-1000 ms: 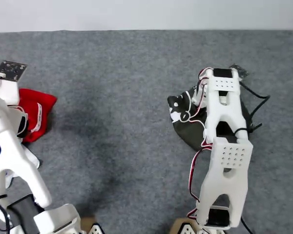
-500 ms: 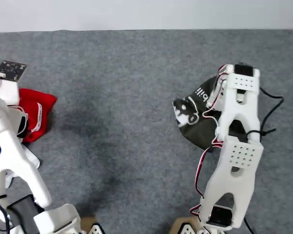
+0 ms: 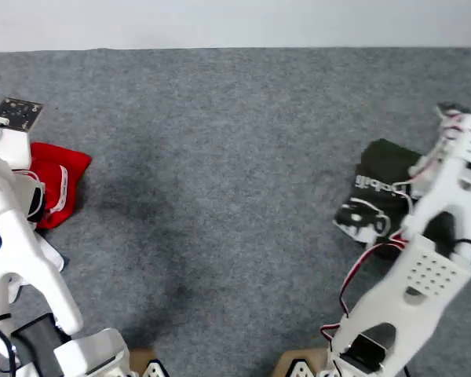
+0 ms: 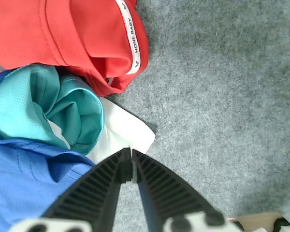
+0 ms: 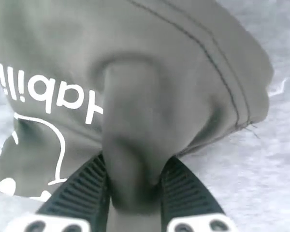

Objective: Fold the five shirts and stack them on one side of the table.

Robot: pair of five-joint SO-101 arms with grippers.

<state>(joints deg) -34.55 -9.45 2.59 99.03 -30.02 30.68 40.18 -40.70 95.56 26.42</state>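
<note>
my right gripper [image 5: 134, 169] is clamped tight on a bunched fold of the dark shirt [image 3: 381, 177]; in the high view that shirt lies on the grey table [image 3: 220, 157] near its right edge, partly under my right arm [image 3: 424, 275]; my left gripper [image 4: 131, 162] has its jaws pressed together on nothing, hanging by the edge of a white cloth [image 4: 125, 135]; red shirt [image 4: 63, 38], teal shirt [image 4: 63, 106] and blue shirt [image 4: 29, 179] sit bunched together beside it

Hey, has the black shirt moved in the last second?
Yes. The black shirt went rightward, away from the unmoved red shirt, pinched in the right gripper.
</note>
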